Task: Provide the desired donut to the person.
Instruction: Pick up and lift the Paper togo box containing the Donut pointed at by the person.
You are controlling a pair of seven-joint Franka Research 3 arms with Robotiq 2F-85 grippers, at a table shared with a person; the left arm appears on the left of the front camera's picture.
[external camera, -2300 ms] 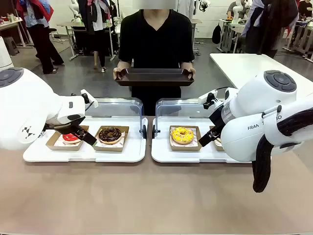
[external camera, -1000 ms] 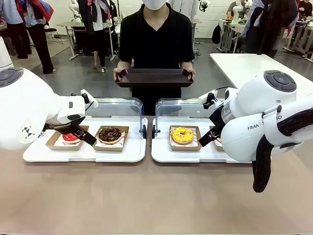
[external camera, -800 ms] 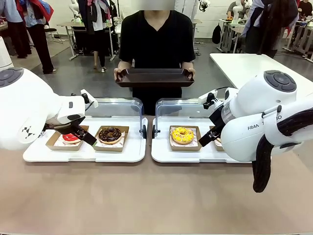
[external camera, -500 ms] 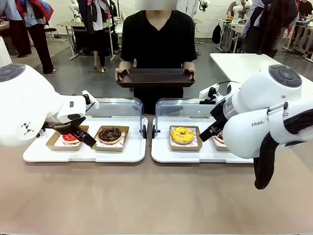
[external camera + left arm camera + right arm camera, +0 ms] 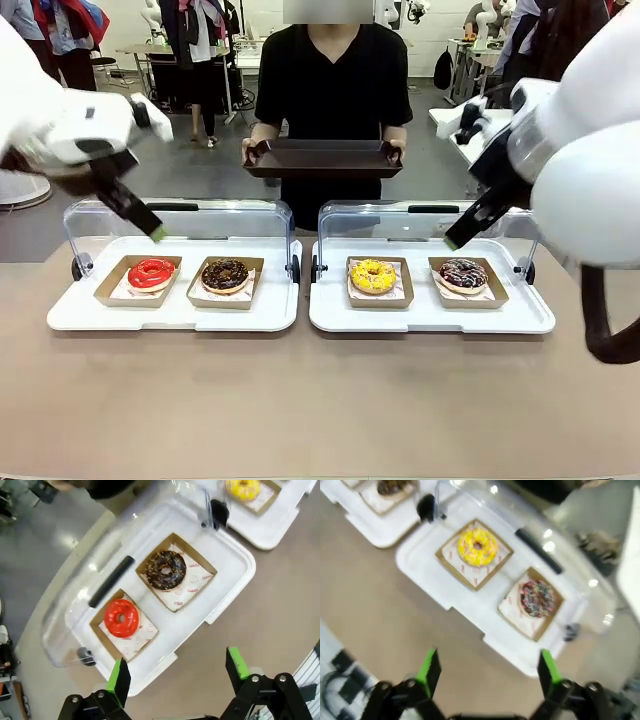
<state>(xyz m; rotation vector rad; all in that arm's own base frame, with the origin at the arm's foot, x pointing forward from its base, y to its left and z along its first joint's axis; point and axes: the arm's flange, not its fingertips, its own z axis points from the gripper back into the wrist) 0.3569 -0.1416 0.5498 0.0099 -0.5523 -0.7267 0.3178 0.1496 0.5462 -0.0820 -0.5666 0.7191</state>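
Note:
Four donuts lie in cardboard boxes on two white trays: a red donut (image 5: 151,272) (image 5: 121,617), a chocolate donut (image 5: 225,273) (image 5: 166,570), a yellow donut (image 5: 373,275) (image 5: 477,546) and a dark sprinkled donut (image 5: 462,272) (image 5: 536,598). My left gripper (image 5: 150,228) (image 5: 178,672) hangs open and empty above the left tray (image 5: 180,315). High over the right tray (image 5: 430,318), my right gripper (image 5: 455,238) (image 5: 489,669) is also open and empty. The person (image 5: 333,80) in black stands across the table, both hands holding a dark brown serving tray (image 5: 323,158).
Clear lids (image 5: 210,218) (image 5: 400,215) with black handles stand raised behind the two white trays. Bare brown tabletop (image 5: 300,400) stretches in front of them. Other people and tables are far behind the person.
Both arms have risen from low beside the donut boxes to well above the trays. The red and sprinkled donuts, half hidden before, now show in full. The person keeps holding the tray.

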